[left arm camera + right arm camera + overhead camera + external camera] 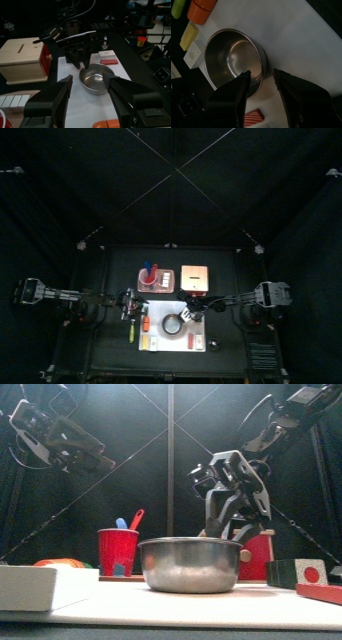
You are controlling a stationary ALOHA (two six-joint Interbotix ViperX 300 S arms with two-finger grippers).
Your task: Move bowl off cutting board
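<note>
Though it looks light, the steel bowl [232,62] on the cutting board [304,40] seems rigid and slippery; the right gripper [264,80], jaws spread and empty, straddles its thin rim, the likeliest hold.

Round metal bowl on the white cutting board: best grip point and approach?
Pinch the thin rim of the round metal bowl, one jaw inside, one outside, coming from above. It sits upright and open on the white cutting board, too wide to span. The right gripper, jaws apart, already hangs at its near rim.
</note>
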